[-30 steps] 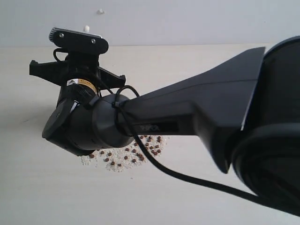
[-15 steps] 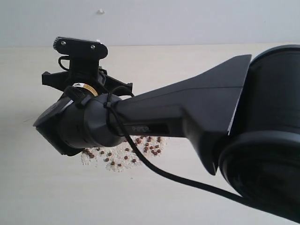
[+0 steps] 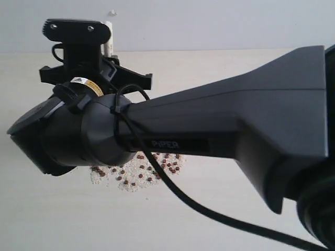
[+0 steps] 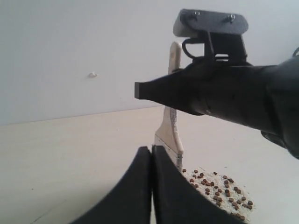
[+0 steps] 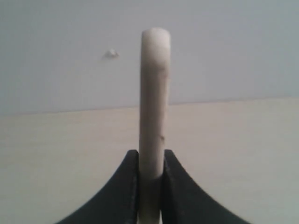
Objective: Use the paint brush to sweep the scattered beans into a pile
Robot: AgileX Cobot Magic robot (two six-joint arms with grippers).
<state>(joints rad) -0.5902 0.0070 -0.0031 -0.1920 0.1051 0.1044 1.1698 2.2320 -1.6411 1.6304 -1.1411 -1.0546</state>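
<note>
Right end effector (image 5: 150, 157) is clamped tight on the brush (image 5: 154, 93), its two fingers pressed against the flat sides of the handle, which stands upright out of the grip. Left end effector (image 4: 151, 150) has its fingers pressed together with nothing between them, and it hangs just short of the brush. The beans (image 4: 217, 186) lie on the bench (image 4: 70, 149) below the right end effector, beside the brush's lower end and mixed with pale crumbs (image 3: 137, 168) in one loose, flat patch.

This looks like a move before the first stroke, early in the job. The bristles are hidden behind the left fingers, so I cannot tell whether they touch the bench. The next move calls for setting the bristles down outside the patch's edge and drawing inward with light pressure, so that round beans do not roll off.

The right arm (image 3: 220, 125) and its cable (image 3: 209, 206) cover part of the patch in the exterior view, so any strays beneath would go unseen. The left end effector stands close enough to crowd a stroke toward it.
</note>
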